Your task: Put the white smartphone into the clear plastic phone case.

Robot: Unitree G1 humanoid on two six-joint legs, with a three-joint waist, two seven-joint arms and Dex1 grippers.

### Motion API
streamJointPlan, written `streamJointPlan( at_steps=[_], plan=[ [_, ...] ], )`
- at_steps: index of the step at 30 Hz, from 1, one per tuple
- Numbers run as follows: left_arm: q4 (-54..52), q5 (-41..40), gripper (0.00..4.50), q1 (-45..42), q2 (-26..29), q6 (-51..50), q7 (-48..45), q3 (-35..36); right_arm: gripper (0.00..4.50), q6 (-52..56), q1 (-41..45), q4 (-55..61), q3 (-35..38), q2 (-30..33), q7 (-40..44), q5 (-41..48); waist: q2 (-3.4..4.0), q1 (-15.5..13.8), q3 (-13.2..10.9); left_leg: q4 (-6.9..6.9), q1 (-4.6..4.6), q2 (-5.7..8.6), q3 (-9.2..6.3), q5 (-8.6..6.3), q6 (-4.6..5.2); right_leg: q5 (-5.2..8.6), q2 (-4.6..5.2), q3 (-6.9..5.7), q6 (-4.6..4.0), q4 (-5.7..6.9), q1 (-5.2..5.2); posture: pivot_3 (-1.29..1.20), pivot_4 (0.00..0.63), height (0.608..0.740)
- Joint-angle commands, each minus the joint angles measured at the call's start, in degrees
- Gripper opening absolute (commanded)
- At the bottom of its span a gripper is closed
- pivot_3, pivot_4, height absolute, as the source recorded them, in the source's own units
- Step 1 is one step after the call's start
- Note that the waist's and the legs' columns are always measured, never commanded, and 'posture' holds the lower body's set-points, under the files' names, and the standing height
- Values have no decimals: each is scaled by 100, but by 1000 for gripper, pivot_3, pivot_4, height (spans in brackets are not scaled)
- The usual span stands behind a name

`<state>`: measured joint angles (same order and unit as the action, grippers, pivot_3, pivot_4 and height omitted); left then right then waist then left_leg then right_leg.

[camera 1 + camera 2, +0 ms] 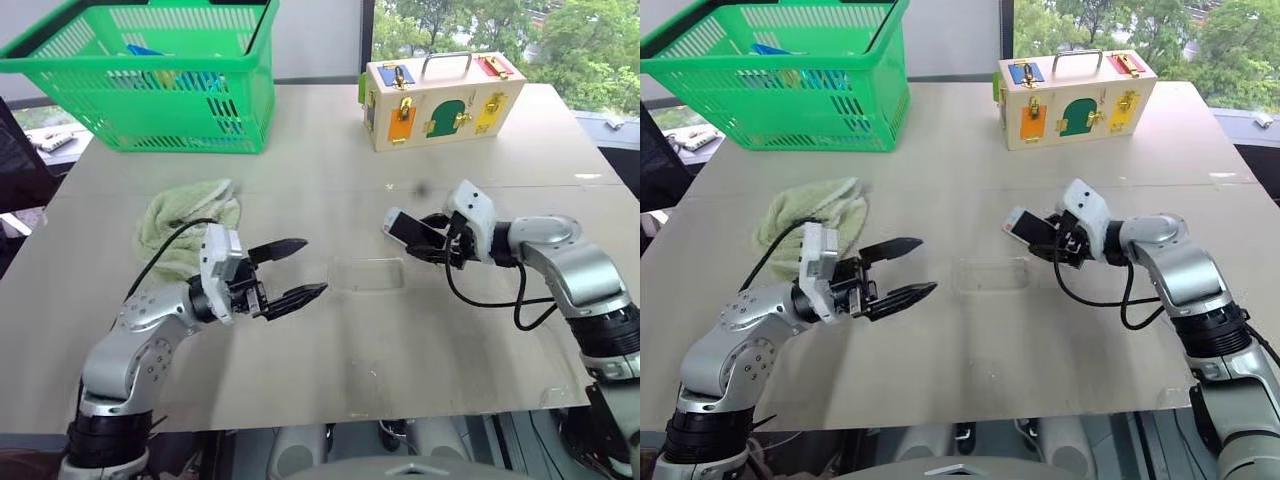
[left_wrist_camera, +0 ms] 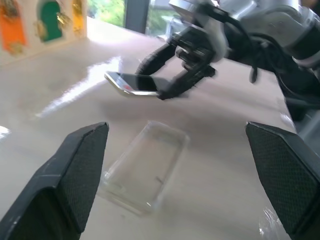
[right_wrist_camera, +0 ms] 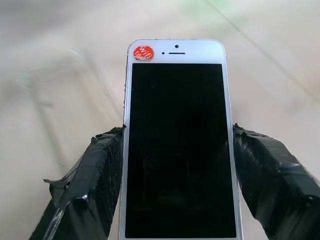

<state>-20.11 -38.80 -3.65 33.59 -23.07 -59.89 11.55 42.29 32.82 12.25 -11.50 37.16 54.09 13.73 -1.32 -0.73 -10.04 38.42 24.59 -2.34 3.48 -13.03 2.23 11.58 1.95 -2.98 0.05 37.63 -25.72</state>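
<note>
The right end effector (image 1: pixel 432 240) grips the white smartphone (image 1: pixel 407 229) by its long edges, its two black fingers (image 3: pixel 90 185) pressed against either side, holding the phone in the air above the worktop (image 1: pixel 400 360) with the screen up and a red sticker at its far end. The clear plastic phone case (image 1: pixel 368 273) lies flat on the worktop just below and to the left of that end effector, between the two arms, touching neither. The left end effector (image 1: pixel 297 270) hovers on the case's other side, near it, fingers spread wide and holding nothing, pointing toward the case. Behind the left end effector a crumpled pale green towel (image 1: pixel 180 225) lies on the worktop. Farther back stand a green plastic basket (image 1: pixel 150 95) beyond the left arm and a wooden latch box (image 1: pixel 440 100) beyond the right
</note>
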Motion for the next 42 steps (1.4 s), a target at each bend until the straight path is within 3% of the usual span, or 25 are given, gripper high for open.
streamJointPlan(
  at_steps=[1, 6, 7, 11, 13, 16, 21, 25, 26, 27, 42],
  plan=[
    [86, -141, 4500, 77, 113, 223, -262, 209, 2903, 23, 107, 629, -375, 124, 177, -42, 0, 1, 0, 0, -1, 0, 1, 0, 0, 0, 0, -3, -1, 0, 0, 0, 150, 740],
    [364, -14, 4500, 443, 304, 445, -603, 279, 2881, -166, 142, 694, -1014, 250, 365, -309, 0, 6, 0, 2, -1, 1, 8, 0, 0, 0, 8, -13, 0, -6, 0, 0, 150, 740],
    [426, 36, 4500, 536, 347, 517, -672, 280, 2641, -217, 158, 661, -1107, 257, 397, -360, 0, 9, 0, 2, 0, 1, 8, 0, 0, 0, 9, -14, 0, -8, -1, 0, 150, 740],
    [646, 141, 4500, 735, 477, 695, -835, 290, 717, -380, 357, 425, -1399, 158, 508, -562, 2, 5, -2, 0, 3, -1, 6, -1, -1, 1, 20, -18, -1, -11, -4, 0, 150, 740],
    [697, 166, 4500, 763, 500, 748, -881, 278, 37, -506, 515, 238, -1537, 102, 566, -695, 2, 4, -2, 1, 2, -1, 4, -1, -1, 0, 29, -20, -2, -10, -4, 0, 150, 740],
    [733, 196, 4500, 801, 514, 820, -898, 247, 37, -719, 703, 15, -1626, 31, 646, -834, 3, -2, -2, 1, 3, -2, 1, -1, -1, 0, 36, -28, -2, -10, -4, 0, 150, 740],
    [628, 168, 4500, 911, 484, 840, -846, 265, 37, -209, 719, 427, -1038, -41, 1082, 103, 4, -1, -3, -2, 10, -2, 2, -1, -1, 0, 37, -29, -1, -18, -5, 0, 150, 740],
    [592, 162, 4500, 943, 467, 837, -833, 235, 1895, 9, 707, 596, -1002, 69, 1122, 236, 4, -2, -3, -4, 11, -2, 2, -1, -1, 0, 41, -31, -1, -25, -3, 0, 150, 740],
    [591, 160, 4500, 937, 462, 834, -830, 223, 2141, 59, 712, 587, -1076, 99, 1116, 201, 4, 0, -3, -4, 10, -2, 2, -1, -1, 0, 42, -32, -1, -25, -3, 0, 150, 740],
    [588, 159, 4500, 930, 458, 831, -830, 212, 2791, 87, 710, 565, -1164, 128, 1109, 143, 4, 1, -3, -3, 9, -2, 2, -1, -1, 0, 43, -32, -1, -24, -3, 0, 150, 740],
    [484, 153, 4500, 967, 466, 790, -836, 166, 2791, -147, 755, -330, -1629, 19, 977, -606, 5, 1, -4, -4, 10, 0, 5, -1, -1, 0, 61, -59, -1, -24, -3, 0, 150, 740]
  ],
)
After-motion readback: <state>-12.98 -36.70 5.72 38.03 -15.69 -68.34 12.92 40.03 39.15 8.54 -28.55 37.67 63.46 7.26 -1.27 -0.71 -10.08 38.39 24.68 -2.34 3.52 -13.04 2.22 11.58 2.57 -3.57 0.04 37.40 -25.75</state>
